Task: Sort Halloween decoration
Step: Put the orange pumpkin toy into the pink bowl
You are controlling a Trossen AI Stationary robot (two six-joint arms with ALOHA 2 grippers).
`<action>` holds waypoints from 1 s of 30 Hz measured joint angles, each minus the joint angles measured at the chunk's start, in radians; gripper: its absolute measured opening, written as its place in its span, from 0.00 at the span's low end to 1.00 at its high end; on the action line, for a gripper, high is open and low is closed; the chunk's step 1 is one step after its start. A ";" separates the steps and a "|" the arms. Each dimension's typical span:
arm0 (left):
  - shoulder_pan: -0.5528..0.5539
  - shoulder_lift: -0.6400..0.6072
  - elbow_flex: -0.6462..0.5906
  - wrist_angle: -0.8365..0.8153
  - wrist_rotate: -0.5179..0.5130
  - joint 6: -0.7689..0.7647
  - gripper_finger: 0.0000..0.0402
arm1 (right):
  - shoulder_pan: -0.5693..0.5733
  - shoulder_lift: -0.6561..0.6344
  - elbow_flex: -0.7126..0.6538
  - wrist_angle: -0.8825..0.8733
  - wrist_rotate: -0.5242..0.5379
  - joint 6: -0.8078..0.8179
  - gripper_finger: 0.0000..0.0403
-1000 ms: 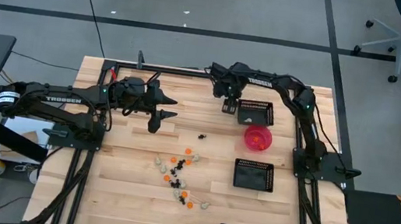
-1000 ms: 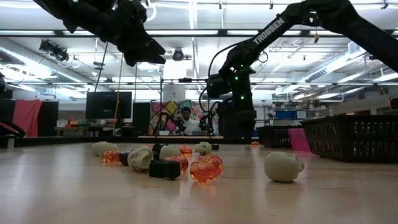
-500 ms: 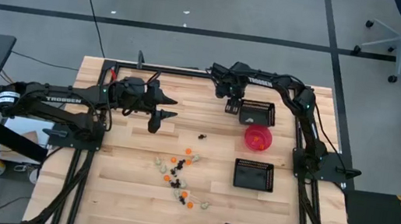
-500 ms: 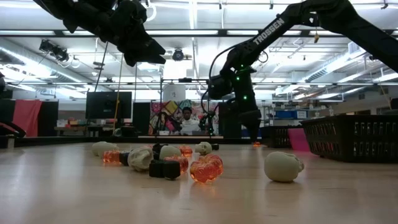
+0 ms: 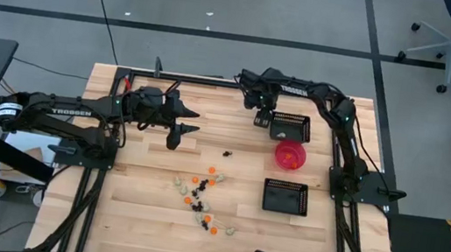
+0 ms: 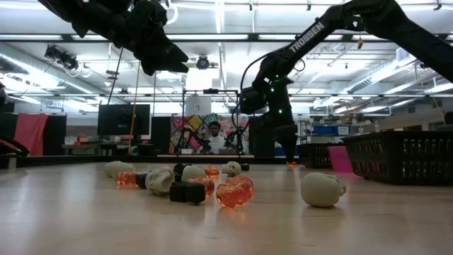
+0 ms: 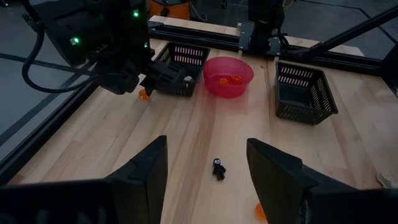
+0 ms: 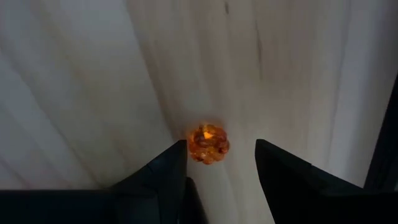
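1. Two mesh trays flank your pink bowl (image 5: 290, 155): the far tray (image 5: 288, 127) and the near tray (image 5: 285, 197).
2. Your right gripper (image 8: 214, 163) stands beside the far tray's outer edge, fingers apart around an orange trinket (image 8: 208, 144) on bare wood.
3. Left of the bowl, your left gripper (image 7: 208, 165) hovers with fingers apart over open table.
4. The remaining trinkets (image 5: 202, 198) lie scattered well left of the near tray.

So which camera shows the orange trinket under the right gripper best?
The right wrist view: the orange trinket lies on bare wood between open fingers. The left wrist view shows it small beside the mesh tray; the high view hides it.
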 joint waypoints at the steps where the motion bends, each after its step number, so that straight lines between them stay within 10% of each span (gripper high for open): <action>1: 0.000 0.000 0.000 0.000 0.000 0.000 0.48 | -0.005 0.000 0.000 0.003 -0.007 0.000 0.48; 17: 0.000 0.000 0.000 0.000 0.000 0.000 0.48 | -0.016 -0.009 -0.066 0.089 -0.010 -0.042 0.47; 30: 0.000 0.000 0.000 0.000 0.000 0.000 0.48 | -0.015 -0.006 -0.067 0.086 -0.054 -0.045 0.26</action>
